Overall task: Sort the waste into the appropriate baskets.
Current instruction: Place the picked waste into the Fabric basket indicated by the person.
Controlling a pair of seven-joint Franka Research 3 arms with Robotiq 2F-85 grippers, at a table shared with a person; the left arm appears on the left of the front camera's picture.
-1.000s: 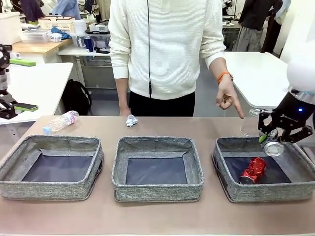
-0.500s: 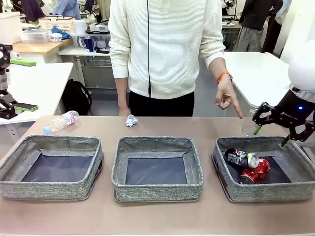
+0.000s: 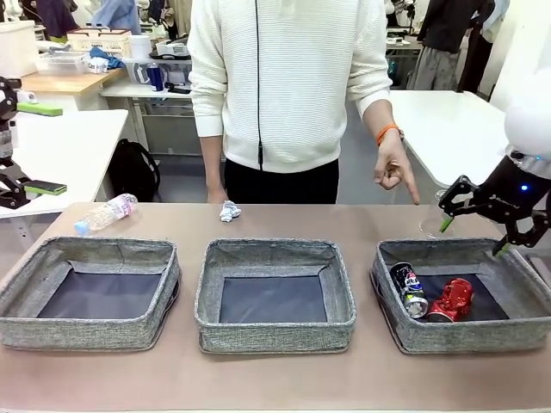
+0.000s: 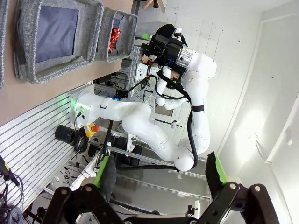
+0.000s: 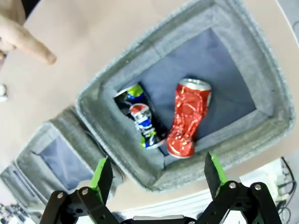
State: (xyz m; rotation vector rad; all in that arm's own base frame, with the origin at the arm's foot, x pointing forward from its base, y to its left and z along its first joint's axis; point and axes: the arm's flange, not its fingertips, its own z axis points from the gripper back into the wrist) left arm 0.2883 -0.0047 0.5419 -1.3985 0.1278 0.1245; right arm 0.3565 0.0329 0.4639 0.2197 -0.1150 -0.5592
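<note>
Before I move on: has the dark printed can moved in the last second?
Yes. The dark printed can left the right hand above the far rim of the right basket and now lies on the basket floor, left of the crushed red can.

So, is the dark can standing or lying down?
Lying down: dark can on its side in the basket, beside the red can.

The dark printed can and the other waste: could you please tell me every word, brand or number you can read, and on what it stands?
No text can be read for certain.
On the dark printed can: a round red, white and blue emblem, its lettering too blurred to read.
On the crushed red can: print crumpled, unreadable.
On the pink-labelled bottle: label too small to read.
</note>
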